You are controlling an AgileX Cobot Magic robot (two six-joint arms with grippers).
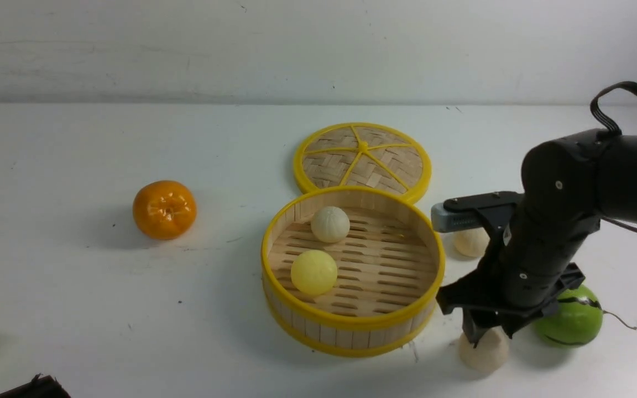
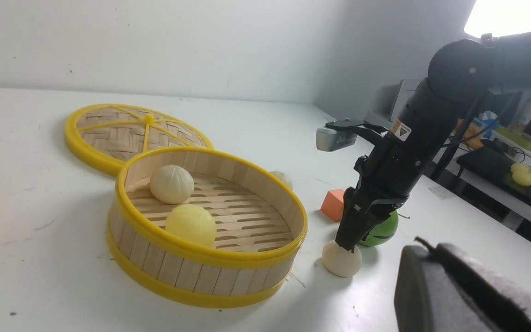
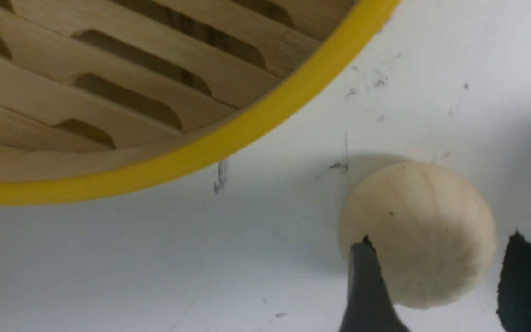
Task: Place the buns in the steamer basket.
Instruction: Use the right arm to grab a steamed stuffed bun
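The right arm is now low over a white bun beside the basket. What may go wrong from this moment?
1. One of the fingers is already at the cream bun and the other stands apart, so closing may push the round bun and roll it away.
2. The green ball lies close to the arm and may get knocked.
3. If the bun is carried low, it may hit the steamer basket wall.

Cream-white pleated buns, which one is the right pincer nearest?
The cream-white pleated bun on the white table outside the round bamboo steamer basket, beside the green ball: the right pincer straddles it. The others lie farther back.
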